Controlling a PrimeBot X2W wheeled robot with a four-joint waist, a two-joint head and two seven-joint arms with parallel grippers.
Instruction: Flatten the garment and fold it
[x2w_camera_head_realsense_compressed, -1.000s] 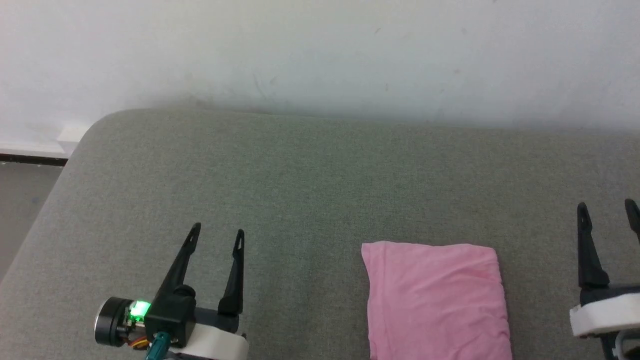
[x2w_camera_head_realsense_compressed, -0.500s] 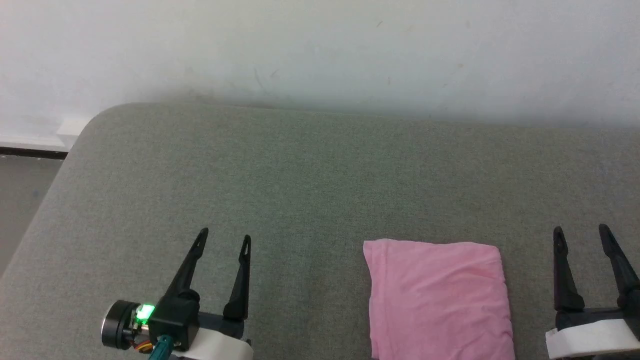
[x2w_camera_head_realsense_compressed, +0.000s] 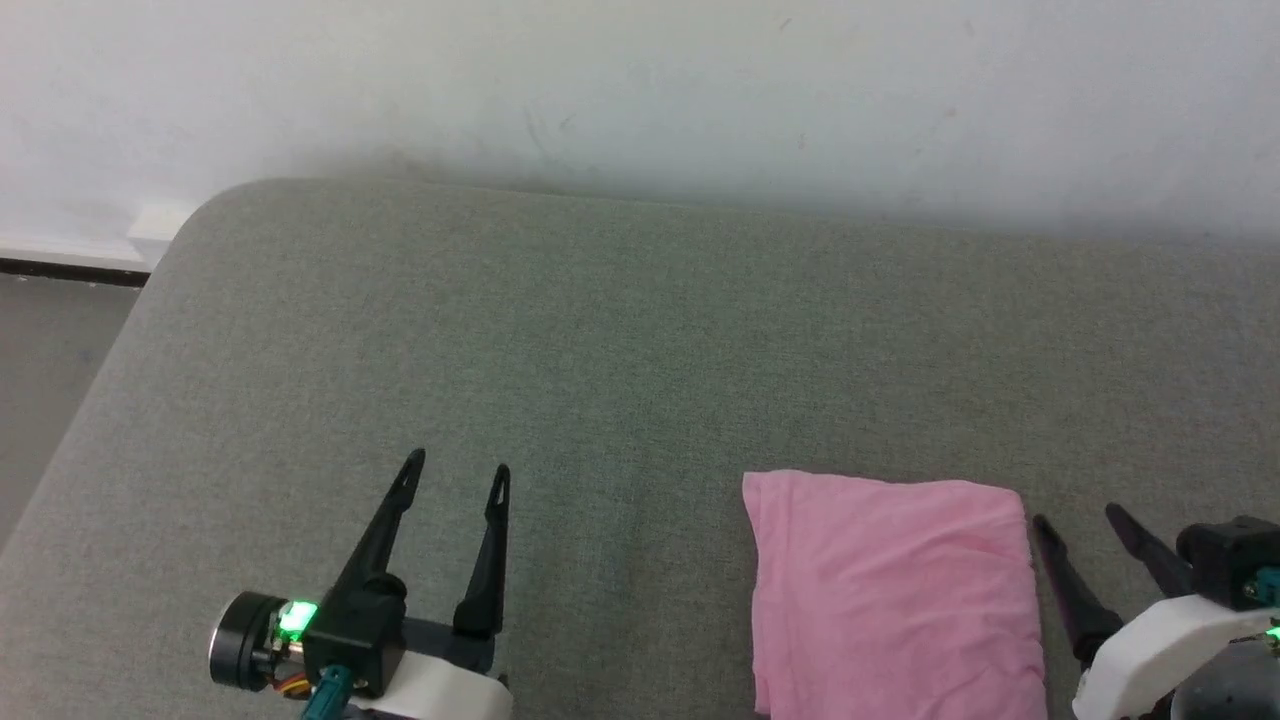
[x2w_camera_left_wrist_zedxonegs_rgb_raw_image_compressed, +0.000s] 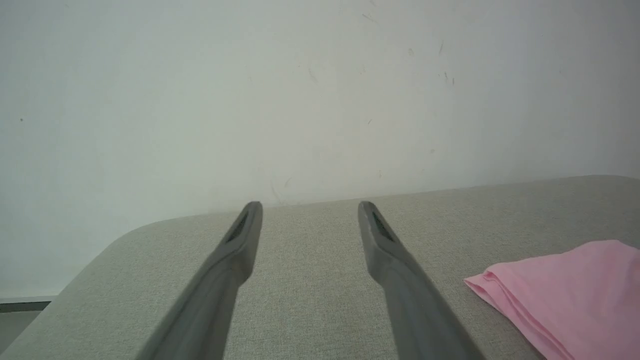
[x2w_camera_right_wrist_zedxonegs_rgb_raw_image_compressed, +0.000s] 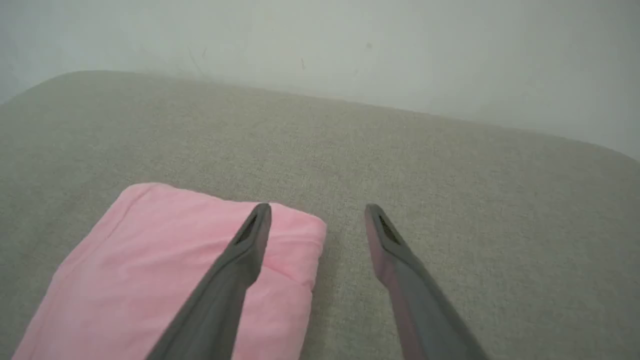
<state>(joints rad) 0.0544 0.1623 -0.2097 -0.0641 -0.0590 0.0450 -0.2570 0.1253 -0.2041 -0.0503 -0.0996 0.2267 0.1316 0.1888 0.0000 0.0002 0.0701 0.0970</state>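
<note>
Grey woven fabric surface (x2w_camera_head_realsense_compressed: 600, 330); soft pink garment (x2w_camera_head_realsense_compressed: 890, 590) folded rectangular; left pincer (x2w_camera_head_realsense_compressed: 459, 462), right pincer (x2w_camera_head_realsense_compressed: 1078, 515) spread, empty.

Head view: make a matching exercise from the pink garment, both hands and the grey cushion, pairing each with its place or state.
1. light pink soft cloth garment
2. left hand
3. right hand
4. grey fabric cushion

A. open, beside the garment's right edge
B. underneath everything, reaching back to the white wall
C. lying folded, lower right of centre
D. open, lower left, well clear of the cloth

Pairs: 1-C, 2-D, 3-A, 4-B
</note>
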